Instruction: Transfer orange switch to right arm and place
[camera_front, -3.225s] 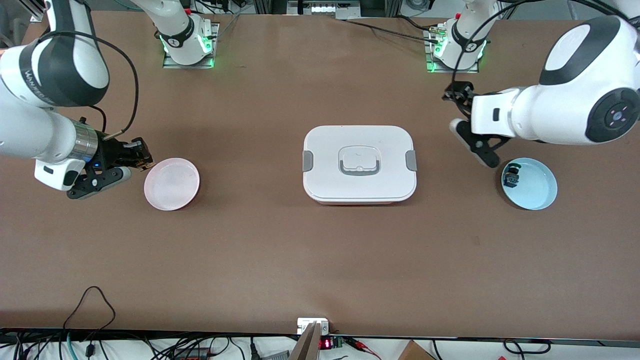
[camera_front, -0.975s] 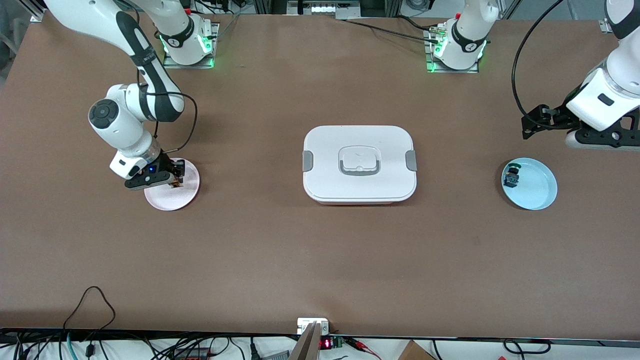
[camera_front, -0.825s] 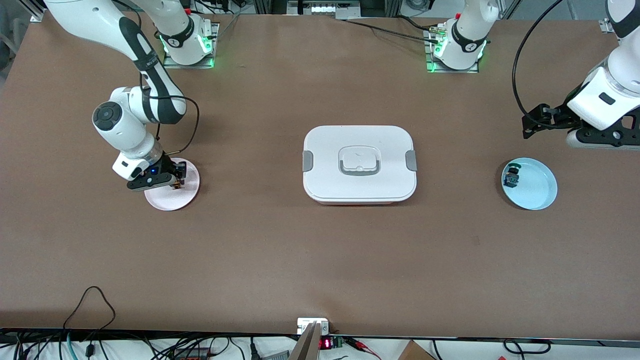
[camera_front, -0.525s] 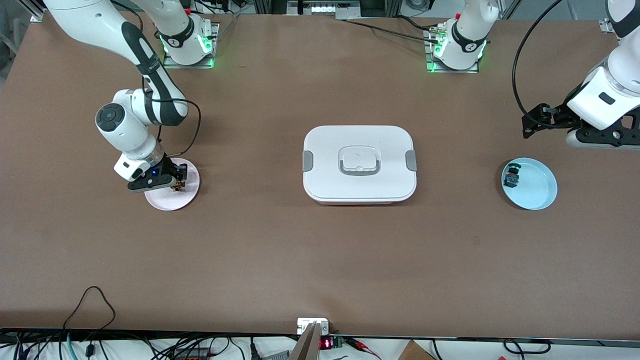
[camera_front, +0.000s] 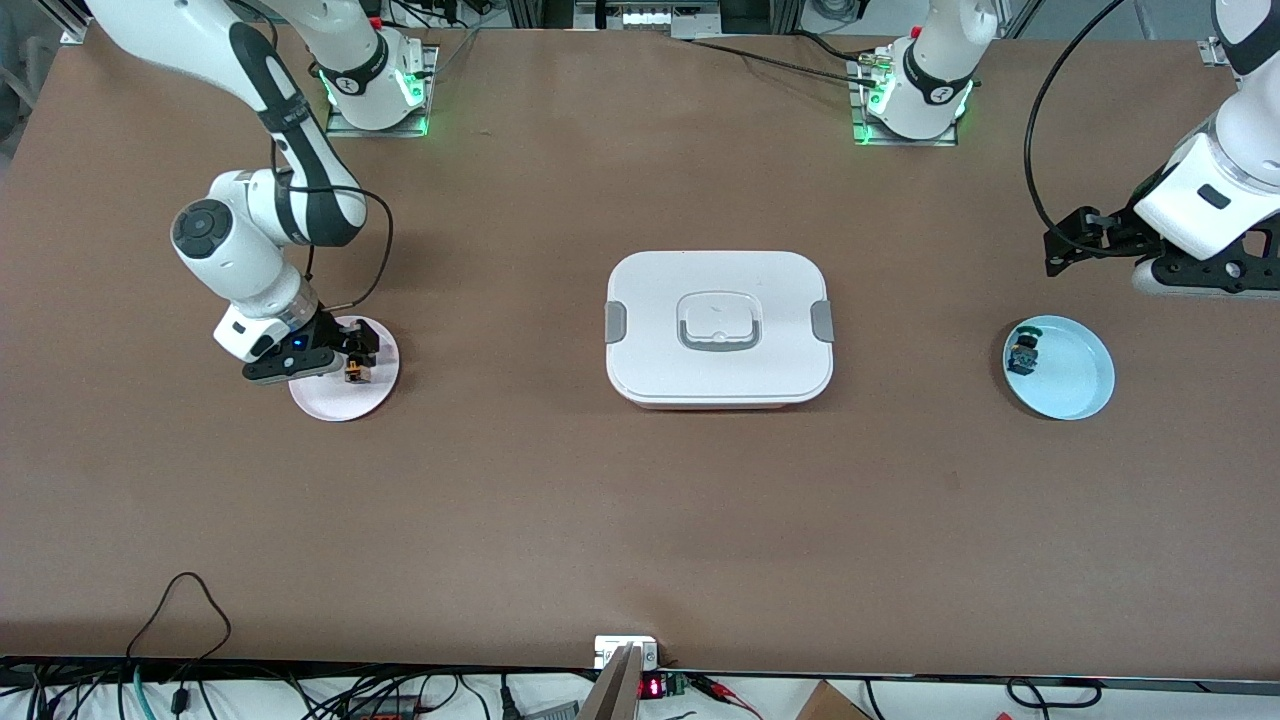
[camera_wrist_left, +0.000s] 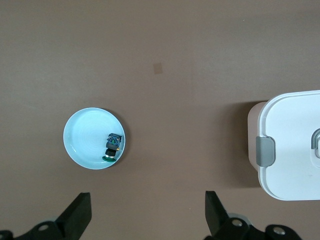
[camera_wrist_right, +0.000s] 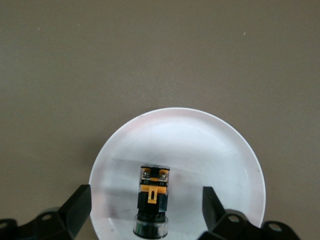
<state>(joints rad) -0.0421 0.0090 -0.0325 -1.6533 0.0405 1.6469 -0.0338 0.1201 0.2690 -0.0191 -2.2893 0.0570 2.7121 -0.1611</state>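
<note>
The orange switch (camera_front: 354, 374) lies on its side on the pink plate (camera_front: 345, 398) near the right arm's end of the table. My right gripper (camera_front: 357, 357) hangs just above it, open, with both fingers well clear of it. In the right wrist view the switch (camera_wrist_right: 154, 197) sits between the spread fingers (camera_wrist_right: 80, 206) on the plate (camera_wrist_right: 210, 150). My left gripper (camera_front: 1062, 245) waits open and empty in the air near the blue plate (camera_front: 1070, 385); its fingers (camera_wrist_left: 80, 220) show in the left wrist view.
A white lidded box (camera_front: 718, 327) stands mid-table, also in the left wrist view (camera_wrist_left: 295, 140). A small blue-black switch with a green top (camera_front: 1022, 352) lies in the blue plate (camera_wrist_left: 82, 145), also seen in the left wrist view (camera_wrist_left: 113, 146).
My right gripper carried the orange switch down onto the pink plate, let go of it and drew back a little. My left arm pulled away early and then stayed still.
</note>
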